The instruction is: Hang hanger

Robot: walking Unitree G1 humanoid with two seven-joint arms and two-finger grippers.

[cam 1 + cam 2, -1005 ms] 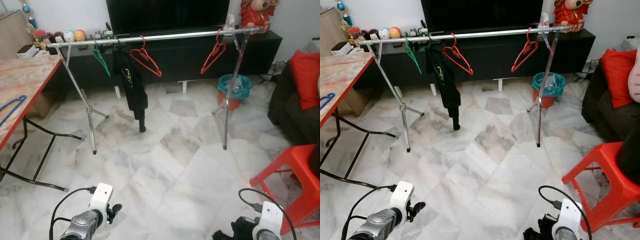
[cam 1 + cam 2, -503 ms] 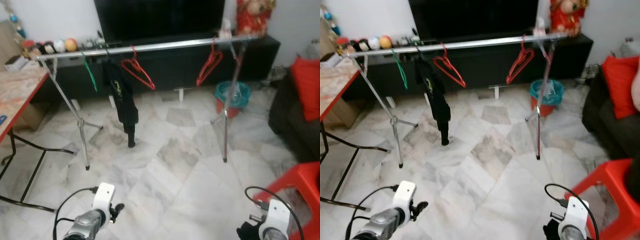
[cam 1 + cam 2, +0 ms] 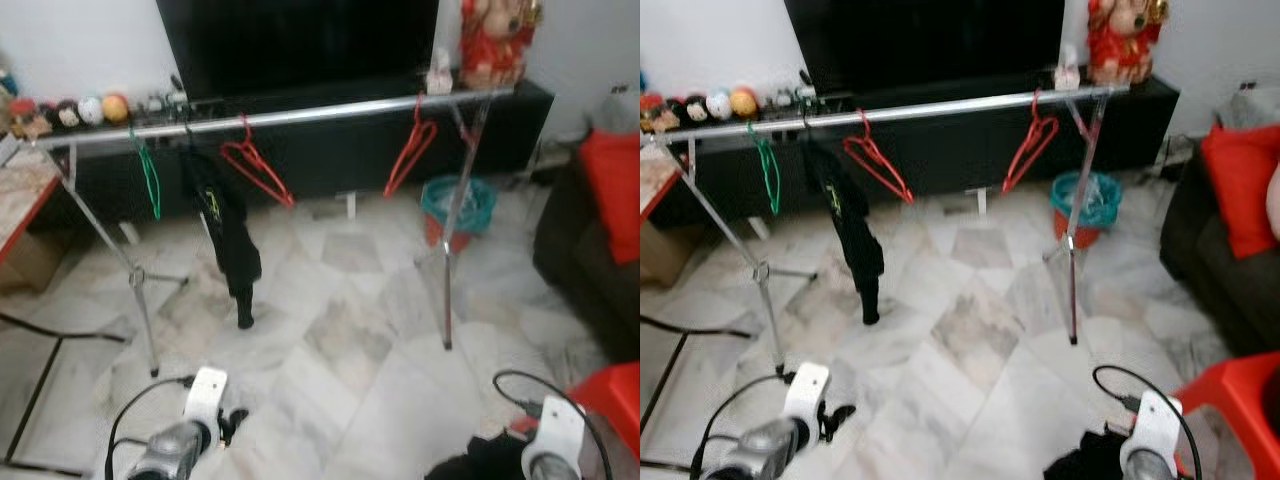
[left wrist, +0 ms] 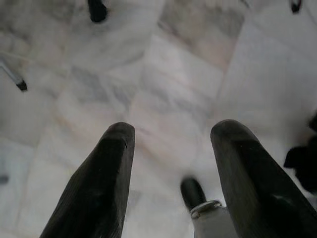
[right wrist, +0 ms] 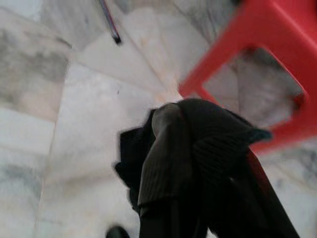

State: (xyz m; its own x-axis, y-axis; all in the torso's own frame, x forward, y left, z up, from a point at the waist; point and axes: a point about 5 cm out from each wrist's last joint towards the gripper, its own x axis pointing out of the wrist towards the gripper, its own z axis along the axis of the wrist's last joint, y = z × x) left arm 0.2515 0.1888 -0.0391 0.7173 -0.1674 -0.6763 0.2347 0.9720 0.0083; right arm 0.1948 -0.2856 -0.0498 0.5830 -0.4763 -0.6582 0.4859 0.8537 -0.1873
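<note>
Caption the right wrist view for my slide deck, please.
Right claw shut on black cloth above marble floor, red stool beside.

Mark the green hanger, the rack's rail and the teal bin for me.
green hanger [image 3: 150, 183], left eye view, on its wire side.
rail [image 3: 320, 110], left eye view, mid-span.
teal bin [image 3: 463, 200], left eye view, on its bag-lined rim.

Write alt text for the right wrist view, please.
The right gripper, its black fingers shut on a bunched black garment, hangs above pale marble floor. A red plastic stool stands just beyond it, and a thin metal rack leg touches the floor farther off.
</note>
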